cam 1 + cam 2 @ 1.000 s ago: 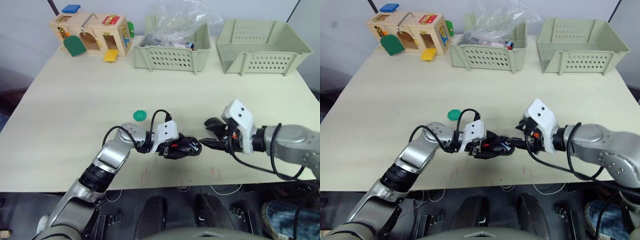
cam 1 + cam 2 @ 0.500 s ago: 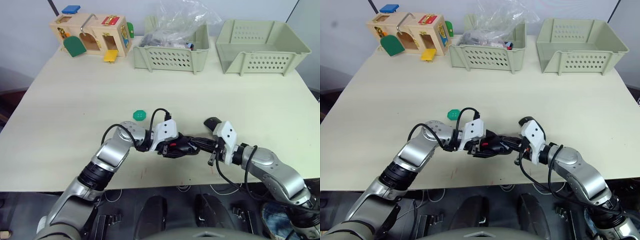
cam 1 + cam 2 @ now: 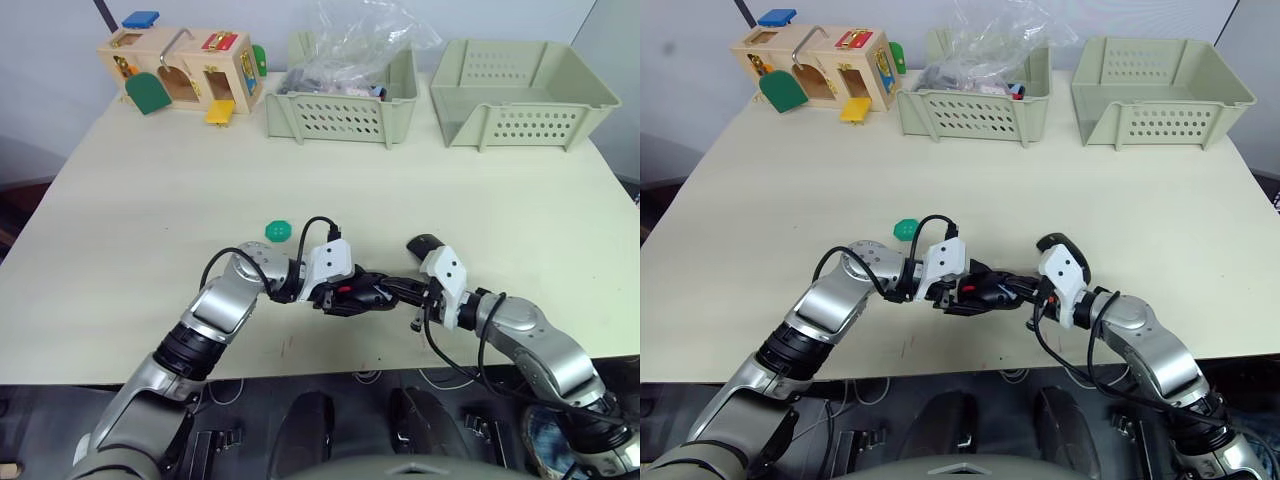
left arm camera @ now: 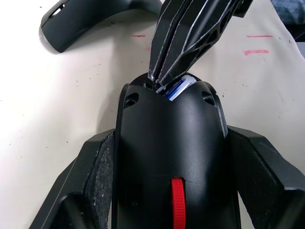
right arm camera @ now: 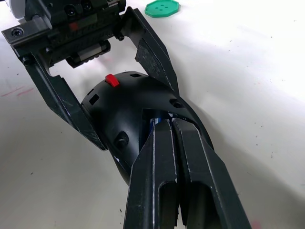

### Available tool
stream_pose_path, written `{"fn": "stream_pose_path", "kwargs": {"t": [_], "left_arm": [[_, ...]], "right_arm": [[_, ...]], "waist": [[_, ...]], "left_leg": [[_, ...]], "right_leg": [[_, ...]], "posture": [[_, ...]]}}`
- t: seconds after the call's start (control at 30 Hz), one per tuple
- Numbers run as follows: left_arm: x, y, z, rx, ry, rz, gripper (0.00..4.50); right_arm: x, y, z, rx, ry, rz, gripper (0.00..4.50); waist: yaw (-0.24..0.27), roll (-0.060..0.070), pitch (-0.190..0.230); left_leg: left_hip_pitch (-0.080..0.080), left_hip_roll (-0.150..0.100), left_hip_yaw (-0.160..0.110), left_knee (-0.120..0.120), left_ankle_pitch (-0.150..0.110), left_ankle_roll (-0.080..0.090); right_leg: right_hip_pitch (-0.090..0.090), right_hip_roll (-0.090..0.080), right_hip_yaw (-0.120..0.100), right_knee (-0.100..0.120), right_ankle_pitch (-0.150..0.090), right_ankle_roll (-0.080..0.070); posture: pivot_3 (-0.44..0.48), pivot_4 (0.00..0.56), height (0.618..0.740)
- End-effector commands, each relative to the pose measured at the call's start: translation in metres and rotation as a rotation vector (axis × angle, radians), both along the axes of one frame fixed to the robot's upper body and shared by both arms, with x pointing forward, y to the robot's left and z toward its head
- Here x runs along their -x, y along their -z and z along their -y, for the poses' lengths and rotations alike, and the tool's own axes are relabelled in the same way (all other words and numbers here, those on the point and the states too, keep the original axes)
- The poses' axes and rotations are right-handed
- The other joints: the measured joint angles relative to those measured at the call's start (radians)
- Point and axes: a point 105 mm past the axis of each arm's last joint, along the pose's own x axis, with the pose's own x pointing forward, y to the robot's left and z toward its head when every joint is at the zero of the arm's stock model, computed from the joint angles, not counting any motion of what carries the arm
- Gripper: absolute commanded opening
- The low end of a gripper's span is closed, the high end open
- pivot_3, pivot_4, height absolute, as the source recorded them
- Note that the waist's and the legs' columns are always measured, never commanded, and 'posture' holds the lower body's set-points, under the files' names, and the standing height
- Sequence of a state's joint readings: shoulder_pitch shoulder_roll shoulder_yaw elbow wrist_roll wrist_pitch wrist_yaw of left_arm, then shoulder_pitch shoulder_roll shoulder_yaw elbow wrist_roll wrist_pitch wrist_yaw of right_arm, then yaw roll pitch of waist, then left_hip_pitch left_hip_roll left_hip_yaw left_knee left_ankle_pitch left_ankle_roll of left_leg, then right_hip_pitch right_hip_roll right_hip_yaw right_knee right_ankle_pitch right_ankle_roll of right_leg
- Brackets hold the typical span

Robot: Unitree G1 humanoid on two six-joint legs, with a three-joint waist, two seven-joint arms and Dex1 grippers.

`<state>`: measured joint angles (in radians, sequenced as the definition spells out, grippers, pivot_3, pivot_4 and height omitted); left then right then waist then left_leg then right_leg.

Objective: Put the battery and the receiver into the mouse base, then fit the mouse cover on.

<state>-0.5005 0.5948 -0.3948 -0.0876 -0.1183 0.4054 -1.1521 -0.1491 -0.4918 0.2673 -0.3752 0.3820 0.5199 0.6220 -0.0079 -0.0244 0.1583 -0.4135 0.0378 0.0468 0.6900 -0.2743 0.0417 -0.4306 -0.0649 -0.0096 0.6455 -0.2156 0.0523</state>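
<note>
My left gripper (image 3: 378,294) is shut on the black mouse base (image 4: 167,143), one finger on each flank, with the red scroll wheel (image 5: 111,79) on the base's top. At the open end of the base, the blue-and-silver battery (image 4: 178,87) lies in the recess. My right gripper (image 5: 166,126) is shut, and its joined fingertips press into that recess against the battery. On the table just behind my right wrist lies the glossy black mouse cover (image 3: 424,244), apart from both grippers. The receiver is out of view.
A green round disc (image 3: 277,231) lies on the table (image 3: 150,220) behind my left arm. At the far edge stand a wooden lock box (image 3: 185,70), a basket holding a plastic bag (image 3: 340,110) and an empty basket (image 3: 520,100).
My right gripper has shut and moved left, so its tips now sit in the base's recess at the battery. The left gripper has held the base still.
</note>
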Motion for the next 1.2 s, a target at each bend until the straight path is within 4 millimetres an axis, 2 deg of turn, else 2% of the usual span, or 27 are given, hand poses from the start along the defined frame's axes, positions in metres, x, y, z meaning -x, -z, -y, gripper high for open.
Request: {"fn": "stream_pose_path", "kwargs": {"t": [0.03, 0.3, 0.43, 0.5, 0.57, 0.63, 0.7, 0.77, 0.83, 0.87, 0.93, 1.0, 1.07, 1.2], "left_arm": [[-0.002, -0.004, -0.001, -0.009, 0.004, 0.024, 2.96], [-0.002, -0.004, 0.001, -0.007, 0.004, 0.025, 2.96], [-0.002, -0.004, 0.002, -0.004, 0.002, 0.024, 2.96], [-0.003, -0.003, 0.003, -0.004, 0.001, 0.025, 2.96], [-0.003, -0.003, 0.003, -0.004, -0.001, 0.025, 2.96], [-0.003, -0.003, 0.003, -0.003, -0.002, 0.026, 2.96], [-0.003, -0.003, 0.003, -0.002, -0.003, 0.027, 2.96], [-0.003, -0.003, 0.003, -0.001, -0.003, 0.027, 2.96], [-0.003, -0.003, 0.003, 0.0, -0.004, 0.026, 2.96], [-0.003, -0.003, 0.003, 0.0, -0.004, 0.026, 2.96], [-0.004, -0.002, 0.003, -0.001, -0.005, 0.026, 2.96], [-0.005, -0.002, 0.002, -0.001, -0.006, 0.025, 2.96], [-0.006, -0.002, 0.002, -0.001, -0.007, 0.025, 2.96], [-0.006, -0.002, 0.001, -0.001, -0.007, 0.026, 2.96]], "right_arm": [[-0.001, 0.009, 0.002, 0.032, 0.014, -0.057, 0.06], [0.001, 0.033, 0.008, 0.073, 0.052, -0.216, 0.06], [-0.002, 0.033, 0.011, 0.059, 0.076, -0.248, 0.06], [-0.005, 0.021, 0.01, 0.031, 0.074, -0.192, 0.06], [-0.005, -0.006, 0.008, -0.073, 0.048, -0.128, 0.06], [0.002, -0.027, 0.01, -0.124, 0.008, -0.077, 0.06], [0.009, -0.039, 0.016, -0.136, -0.019, -0.06, 0.06], [0.016, -0.048, 0.023, -0.13, -0.028, -0.032, 0.62], [0.026, -0.052, 0.032, -0.096, -0.049, -0.007, 1.63], [0.03, -0.053, 0.035, -0.089, -0.054, -0.004, 1.81], [0.039, -0.056, 0.042, -0.067, -0.072, 0.006, 2.8], [0.051, -0.062, 0.051, -0.053, -0.088, 0.014, 3.44], [0.061, -0.066, 0.061, -0.032, -0.092, 0.027, 4.44], [0.077, -0.07, 0.075, -0.011, -0.084, 0.044, 4.44]], "waist": [[0.0, 0.0, 0.0], [-0.001, 0.0, -0.001], [0.0, 0.0, -0.002], [0.0, 0.0, -0.002], [0.001, 0.0, -0.002], [0.003, 0.0, -0.002], [0.004, 0.001, -0.001], [0.004, 0.0, -0.001], [0.006, 0.001, -0.001], [0.009, 0.001, -0.001], [0.012, 0.001, -0.001], [0.016, 0.001, -0.001], [0.021, 0.001, -0.001], [0.022, 0.001, -0.002]], "left_leg": [[0.0, 0.0, 0.0, 0.0, 0.0, 0.0], [0.002, 0.0, 0.0, 0.0, 0.0, 0.0], [0.002, 0.0, 0.0, 0.0, 0.0, 0.0], [0.003, 0.0, 0.0, 0.0, 0.0, 0.0], [0.003, 0.0, 0.0, 0.0, 0.0, 0.0], [0.002, 0.0, 0.0, 0.0, 0.0, 0.0], [0.002, 0.0, 0.0, 0.0, 0.0, 0.0], [0.002, 0.0, 0.0, 0.0, 0.0, 0.0], [0.002, 0.0, -0.001, 0.0, 0.0, 0.0], [0.002, 0.0, -0.001, 0.0, 0.0, 0.0], [0.002, 0.0, 0.0, 0.0, 0.0, 0.0], [0.002, 0.0, 0.0, 0.0, 0.0, 0.0], [0.002, 0.0, 0.0, 0.0, 0.0, 0.0], [0.003, 0.0, 0.0, 0.0, 0.0, 0.0]], "right_leg": [[0.0, 0.0, 0.0, 0.0, 0.0, 0.0], [0.001, 0.0, 0.0, 0.001, 0.0, 0.0], [0.001, 0.0, 0.0, 0.002, 0.0, 0.0], [0.002, 0.0, 0.0, 0.001, 0.0, 0.0], [0.002, 0.0, 0.0, 0.001, 0.0, 0.0], [0.002, 0.0, 0.0, 0.001, 0.0, 0.0], [0.002, 0.0, 0.001, 0.001, 0.0, 0.0], [0.002, 0.0, 0.001, 0.001, 0.0, 0.0], [0.002, 0.0, 0.0, 0.001, 0.0, 0.0], [0.002, 0.0, 0.0, 0.001, 0.0, 0.0], [0.002, 0.0, 0.0, 0.001, 0.0, 0.0], [0.002, 0.0, 0.001, 0.001, 0.0, 0.0], [0.002, 0.0, 0.0, 0.001, 0.0, 0.0], [0.002, 0.0, 0.001, 0.001, 0.0, 0.0]], "posture": [[0.0, 0.15, 0.74], [0.0, 0.15, 0.74], [0.0, 0.15, 0.74], [0.0, 0.15, 0.74], [0.0, 0.15, 0.74], [0.0, 0.15, 0.74], [0.0, 0.15, 0.74], [0.0, 0.15, 0.74], [0.0, 0.15, 0.74], [0.0, 0.15, 0.74], [0.0, 0.15, 0.74], [0.0, 0.15, 0.74], [0.0, 0.15, 0.74], [0.0, 0.15, 0.74]]}}
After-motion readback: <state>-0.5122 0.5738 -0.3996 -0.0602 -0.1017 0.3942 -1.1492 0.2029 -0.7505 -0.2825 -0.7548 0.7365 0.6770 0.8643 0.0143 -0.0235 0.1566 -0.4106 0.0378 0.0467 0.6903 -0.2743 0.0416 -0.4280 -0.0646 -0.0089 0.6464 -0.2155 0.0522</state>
